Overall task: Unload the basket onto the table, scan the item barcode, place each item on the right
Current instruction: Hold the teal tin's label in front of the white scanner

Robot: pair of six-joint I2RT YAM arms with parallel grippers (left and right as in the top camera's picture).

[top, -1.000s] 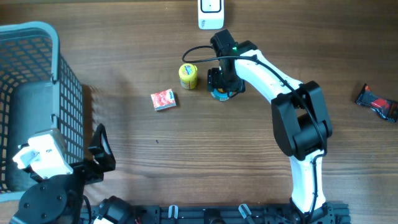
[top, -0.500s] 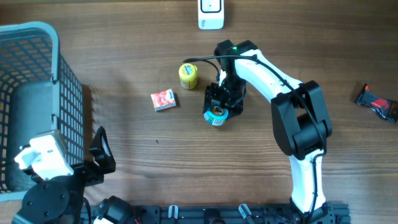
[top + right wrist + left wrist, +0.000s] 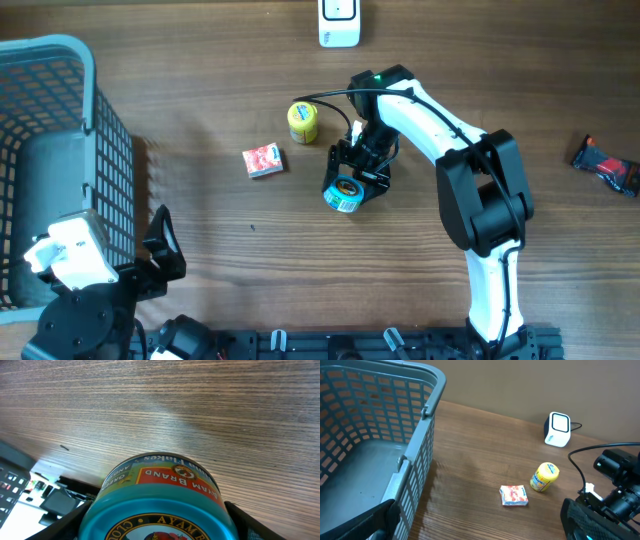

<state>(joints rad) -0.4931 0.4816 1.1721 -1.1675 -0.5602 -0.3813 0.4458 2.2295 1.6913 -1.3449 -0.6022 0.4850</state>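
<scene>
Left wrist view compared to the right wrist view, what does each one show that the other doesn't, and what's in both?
Only the left wrist view shows the grey basket, the white scanner, the yellow jar and the red packet lying near the jar without touching it. Only the right wrist view shows the teal can close up, its Ayam Brand label readable, held in the right claw. Both show the wooden table.
</scene>
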